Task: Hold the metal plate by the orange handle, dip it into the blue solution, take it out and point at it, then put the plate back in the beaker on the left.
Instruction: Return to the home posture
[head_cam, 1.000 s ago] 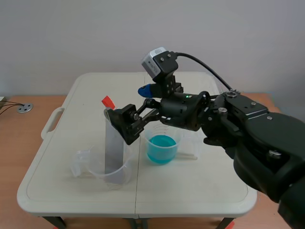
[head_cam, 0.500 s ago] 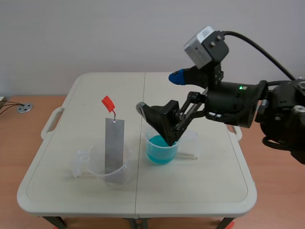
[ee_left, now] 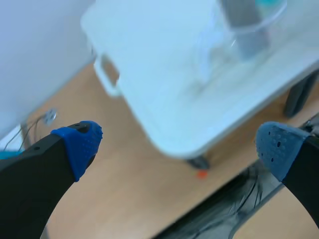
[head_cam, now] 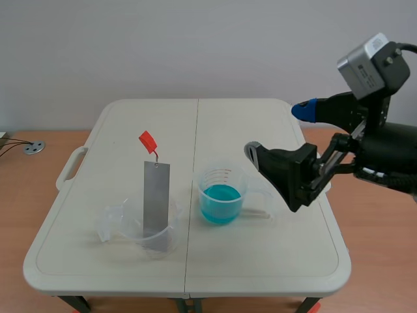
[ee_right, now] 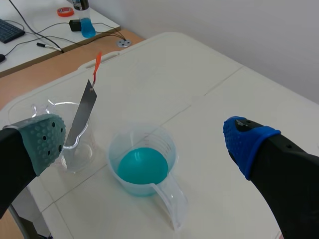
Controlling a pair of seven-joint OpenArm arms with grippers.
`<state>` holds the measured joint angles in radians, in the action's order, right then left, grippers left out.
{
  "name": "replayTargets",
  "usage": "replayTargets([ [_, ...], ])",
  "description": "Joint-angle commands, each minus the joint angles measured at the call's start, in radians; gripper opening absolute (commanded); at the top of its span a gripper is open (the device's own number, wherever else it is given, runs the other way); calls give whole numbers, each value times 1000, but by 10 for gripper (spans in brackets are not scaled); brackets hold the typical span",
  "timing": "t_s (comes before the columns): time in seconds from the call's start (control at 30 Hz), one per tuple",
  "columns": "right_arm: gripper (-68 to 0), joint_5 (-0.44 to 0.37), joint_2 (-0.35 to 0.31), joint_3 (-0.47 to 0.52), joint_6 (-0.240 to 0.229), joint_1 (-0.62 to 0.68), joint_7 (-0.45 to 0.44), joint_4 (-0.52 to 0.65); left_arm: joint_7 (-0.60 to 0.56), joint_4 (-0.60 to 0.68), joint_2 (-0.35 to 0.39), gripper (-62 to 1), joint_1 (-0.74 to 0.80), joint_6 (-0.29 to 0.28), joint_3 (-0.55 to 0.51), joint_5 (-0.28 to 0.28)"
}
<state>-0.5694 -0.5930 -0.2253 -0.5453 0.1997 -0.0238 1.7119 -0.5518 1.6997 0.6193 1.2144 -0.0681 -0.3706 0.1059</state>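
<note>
Standing in the clear beaker (head_cam: 140, 229) at the tabletop's (head_cam: 260, 274) left-near part is the metal plate (head_cam: 156, 195). Lower end sits inside the beaker, upper end sticks well above the rim, approx. upright w/ a slight lean. Orange handle (head_cam: 148, 139) hangs off the plate's top edge on a thin wire, up and a bit left of it; nothing grips it.

Just right of that beaker, not touching it, is the 2nd beaker (head_cam: 222, 189) w/ the blue solution (head_cam: 220, 199) in its bottom. Its handle sticks out to the right.

Right arm comes in from the right. Right jaws are wide open and hold nothing: grey-green pad (ee_right: 42, 139) on one side, blue pad (ee_right: 246, 142) on the other. They hang raised over the tabletop's right part, right of the blue-solution beaker and well apart from the plate.

Left jaws are also spread wide and hold nothing, w/ a blue pad (ee_left: 79, 144) on one finger and a blue-grey pad on the other. They're off the tabletop, over wood floor (ee_left: 129, 189) beside a corner. The beaker w/ the plate shows blurred ahead of them.
</note>
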Motion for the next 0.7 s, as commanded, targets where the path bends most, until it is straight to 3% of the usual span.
replayTargets([
  [0.0,-11,-21,-18,13,0,13,-21,29,-13,29,-16,14,-14,-13,14,6],
  [0.2,-10,-45,-33,58,0,116,-34,63,45,79,-55,14,-116,-82,83,1],
  [0.43,-11,-45,-33,103,0,216,-62,89,124,90,-78,14,-241,-90,198,-24],
  [0.67,-11,-45,-32,109,0,219,-58,89,130,100,-106,14,-343,-101,269,-50],
])
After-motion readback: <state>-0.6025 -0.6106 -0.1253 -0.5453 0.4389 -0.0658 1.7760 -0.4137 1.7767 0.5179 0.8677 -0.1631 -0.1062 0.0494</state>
